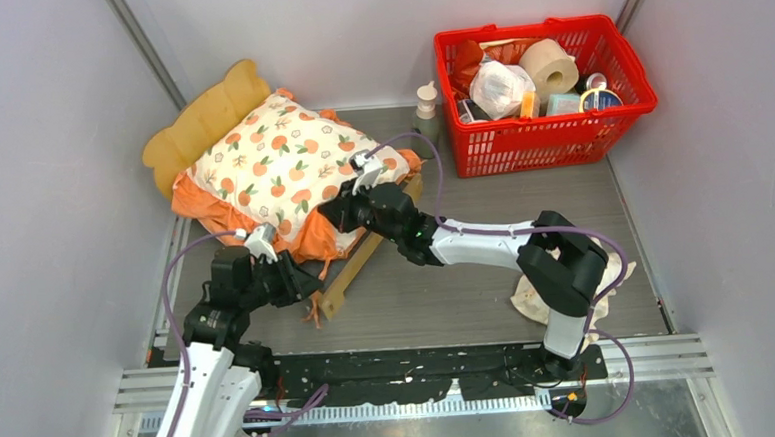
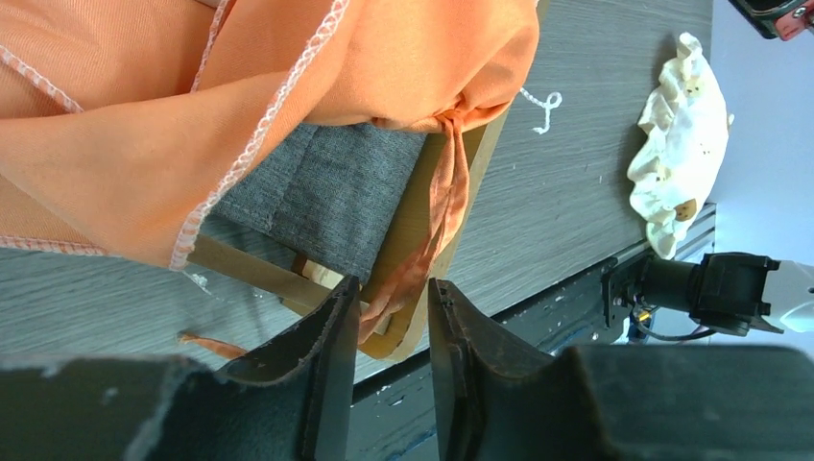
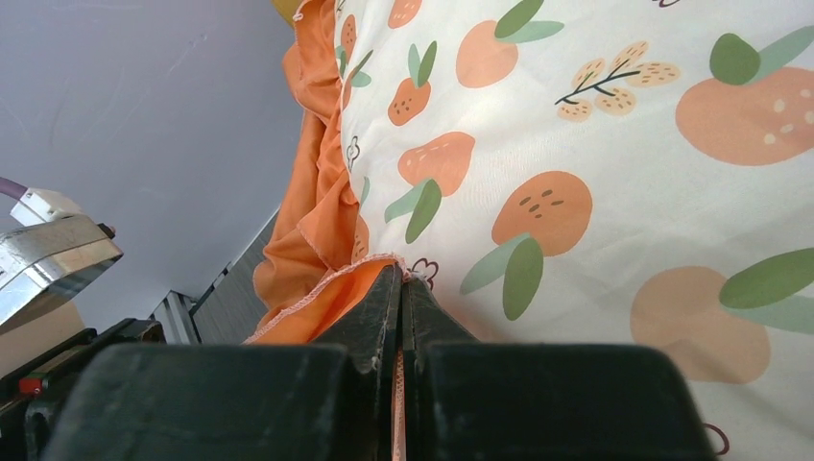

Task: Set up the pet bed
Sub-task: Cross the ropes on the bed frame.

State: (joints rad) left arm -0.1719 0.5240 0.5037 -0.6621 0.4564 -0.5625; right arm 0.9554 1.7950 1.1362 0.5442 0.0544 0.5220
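Note:
The pet bed (image 1: 203, 118) stands at the back left, its wavy wooden headboard against the wall and its foot rail (image 1: 364, 265) toward me. A cream orange-print cushion (image 1: 291, 163) lies on it, orange ruffles spilling over the sides. My right gripper (image 1: 341, 209) is shut on the ruffle's stitched edge (image 3: 317, 288) at the cushion's near side. My left gripper (image 2: 394, 288) is open at the bed's near corner, where an orange tie (image 2: 446, 221) hangs past the wood frame (image 2: 432, 259) between its fingertips. The grey base panel (image 2: 336, 202) shows under the ruffle.
A red basket (image 1: 544, 135) full of household items stands at the back right, with a small bottle (image 1: 426, 104) beside it. A cream frilled pillow (image 1: 538, 296) lies on the table under my right arm. Walls close in the left and right sides.

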